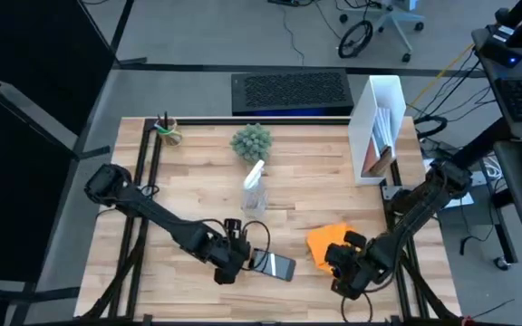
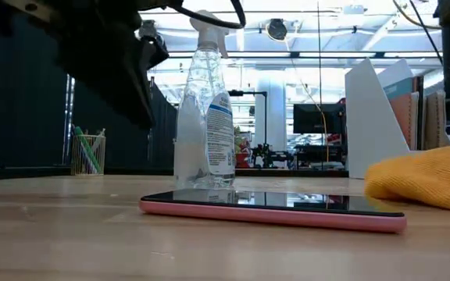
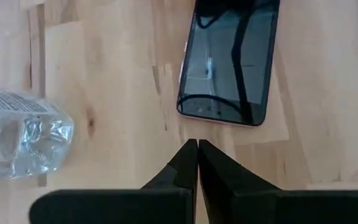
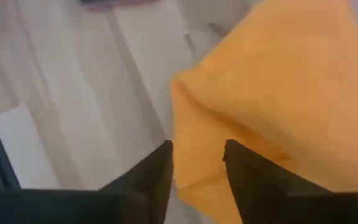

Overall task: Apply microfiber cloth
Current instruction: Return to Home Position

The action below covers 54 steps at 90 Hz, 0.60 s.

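The orange-yellow microfiber cloth [image 1: 327, 241] lies bunched on the wooden table at the near right, also showing in the low view [image 2: 428, 178]. My right gripper [image 4: 197, 146] is open over the cloth's edge nearest the phone, one finger on each side of that edge. A black smartphone with a pink rim [image 1: 275, 264] lies flat, screen up, left of the cloth. My left gripper [image 3: 197, 144] is shut and hovers just off the phone's left end, touching nothing. My right gripper has its open fingers [image 4: 241, 163] astride the cloth's edge [image 4: 188, 134], coming down at a slant from the table's near right. Whether the fingers touch the cloth, I cannot tell. The cloth lies on the table.
A clear spray bottle [image 1: 255, 188] stands behind the phone. Farther back are a small green plant [image 1: 251, 140], a pen cup [image 1: 166, 130] at the far left, a white file holder [image 1: 379, 127] at the far right and a keyboard [image 1: 293, 91] beyond the table's edge.
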Each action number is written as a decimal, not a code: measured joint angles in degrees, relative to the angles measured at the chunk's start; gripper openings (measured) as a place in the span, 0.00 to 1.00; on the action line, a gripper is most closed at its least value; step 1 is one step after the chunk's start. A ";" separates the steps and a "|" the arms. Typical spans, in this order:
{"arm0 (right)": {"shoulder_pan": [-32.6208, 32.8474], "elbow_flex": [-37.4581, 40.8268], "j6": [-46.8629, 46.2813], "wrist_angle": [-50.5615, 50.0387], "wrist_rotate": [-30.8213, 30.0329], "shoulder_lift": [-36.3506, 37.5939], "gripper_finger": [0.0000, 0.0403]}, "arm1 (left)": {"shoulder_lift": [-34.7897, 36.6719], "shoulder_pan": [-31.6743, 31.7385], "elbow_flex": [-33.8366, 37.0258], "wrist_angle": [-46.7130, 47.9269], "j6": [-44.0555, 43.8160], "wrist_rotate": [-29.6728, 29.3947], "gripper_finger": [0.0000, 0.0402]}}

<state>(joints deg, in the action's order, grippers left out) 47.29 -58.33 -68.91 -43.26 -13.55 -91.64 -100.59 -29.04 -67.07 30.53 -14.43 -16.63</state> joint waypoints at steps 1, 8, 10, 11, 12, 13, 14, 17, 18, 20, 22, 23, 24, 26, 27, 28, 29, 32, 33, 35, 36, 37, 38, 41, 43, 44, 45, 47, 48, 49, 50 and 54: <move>0.02 0.00 0.37 0.53 -0.07 0.02 0.36 | 0.12 -0.04 0.00 0.04 0.17 0.03 0.00; -0.49 -0.02 4.95 3.62 -1.99 0.23 0.38 | 1.98 -0.10 0.02 -0.02 2.26 0.10 0.00; -0.97 -0.02 6.45 4.12 -3.09 0.24 0.38 | 2.59 0.09 0.01 -0.23 3.04 0.10 0.00; -1.28 -0.02 7.28 4.31 -3.59 0.24 0.38 | 2.89 0.20 0.01 -0.30 3.47 0.11 0.00; -1.62 -0.02 8.15 4.49 -4.10 0.24 0.38 | 3.16 0.30 0.00 -0.34 3.91 0.12 0.00; -1.99 -0.02 9.09 4.66 -4.62 0.24 0.37 | 3.38 0.45 0.00 -0.34 4.41 0.12 0.00; -2.40 -0.02 10.06 4.81 -5.08 0.24 0.37 | 3.61 0.58 0.00 -0.30 4.86 0.13 0.00; -3.78 -0.02 13.03 5.13 -5.90 0.24 0.37 | 4.22 1.10 0.00 -0.18 5.99 0.42 0.00; -4.35 -0.02 14.14 5.19 -6.00 0.24 0.37 | 4.34 1.36 0.00 -0.18 6.24 0.66 0.00; -5.48 -0.02 16.36 5.31 -5.99 0.25 0.36 | 4.57 1.90 0.00 -0.23 6.93 1.08 0.00; -6.71 -0.02 18.67 5.38 -5.88 0.26 0.35 | 4.81 2.53 0.00 -0.22 7.66 1.46 0.00; -7.36 -0.02 19.85 5.39 -5.77 0.26 0.35 | 4.91 2.82 0.00 -0.21 7.94 1.65 0.00; -8.00 -0.02 21.04 5.41 -5.59 0.26 0.35 | 4.99 3.11 0.00 -0.18 8.32 1.79 0.00; -9.31 -0.02 23.48 5.40 -5.28 0.26 0.34 | 5.21 3.61 0.11 -0.24 9.04 1.96 0.00; -10.06 -0.02 24.91 5.40 -5.05 0.26 0.34 | 5.40 3.90 0.25 -0.33 9.17 1.99 0.00; -10.83 -0.02 26.39 5.40 -4.80 0.26 0.33 | 5.59 4.20 0.42 -0.40 9.40 2.06 0.00; -11.62 -0.02 27.94 5.41 -4.53 0.26 0.33 | 5.78 4.50 0.62 -0.44 9.66 2.13 0.00; -14.06 -0.02 32.52 5.45 -4.00 0.26 0.32 | 6.23 5.32 1.36 -0.27 10.34 2.13 0.00; -14.90 -0.02 34.01 5.45 -3.89 0.26 0.31 | 6.40 5.58 1.61 -0.19 10.35 2.13 0.00; -16.58 -0.01 36.88 5.48 -3.64 0.26 0.31 | 6.77 6.12 2.23 -0.23 10.37 2.17 0.00; -17.43 0.01 38.27 5.59 -3.47 0.26 0.30 | 7.00 6.34 2.68 -0.41 10.37 2.20 0.00; -18.30 0.06 39.63 5.79 -3.30 0.26 0.30 | 7.25 6.54 3.17 -0.62 10.37 2.24 0.00; -19.21 0.12 41.04 6.02 -3.06 0.26 0.30 | 7.62 6.74 3.73 -0.84 10.36 2.25 0.00; -21.89 0.44 44.67 6.77 -2.27 0.26 0.28 | 8.87 7.30 5.87 -1.60 10.28 2.40 0.00; -23.60 0.80 46.86 7.36 -1.65 0.39 0.27 | 9.88 7.67 7.52 -2.16 10.15 2.48 0.00; -24.42 1.04 47.85 7.67 -1.27 0.53 0.27 | 10.41 7.84 8.31 -2.54 9.97 2.48 0.00; -25.24 1.31 48.79 7.99 -0.86 0.70 0.27 | 10.96 8.03 9.13 -3.01 9.76 2.48 0.00; -26.78 2.02 50.60 8.87 0.51 1.12 0.26 | 12.34 8.42 10.95 -4.52 9.25 2.48 0.00; -27.56 2.38 51.48 9.30 1.18 1.32 0.25 | 13.11 8.57 11.83 -5.35 9.10 2.48 0.00; -28.33 2.75 52.22 9.73 1.84 1.55 0.25 | 13.90 8.69 12.80 -6.08 8.86 2.49 0.00; -29.08 3.13 52.91 10.15 2.48 1.81 0.24 | 14.74 8.81 13.77 -6.84 8.61 2.53 0.00; -32.03 4.92 55.15 12.48 5.77 3.37 0.22 | 18.72 9.33 17.75 -9.29 7.35 2.92 0.00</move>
<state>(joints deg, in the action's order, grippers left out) 15.26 -53.40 -13.76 -30.78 -7.78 -88.27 -81.87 -19.72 -49.32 21.24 -7.08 -13.71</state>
